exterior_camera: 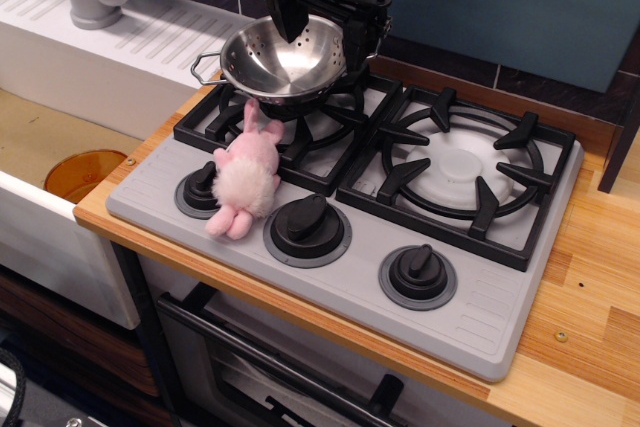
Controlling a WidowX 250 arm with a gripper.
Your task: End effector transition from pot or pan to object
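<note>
A: Front knob (417, 273) is sitting nearest us; plush toy (246, 176) is lying by the left knobs, long axis running front-to-back.

B: Gripper (305, 22) is hanging over the colander (281, 59) at back-left. Fingers visible; open. Toy is lying forward of it, toward us.

The colander (283, 59) sits on the back-left grate (300, 122) of the stove (480, 317), with the gripper (322, 2) directly above it. The plush toy (246, 175) lies just in front, between the left knob (200, 190) and the middle knob (307, 227).
</note>
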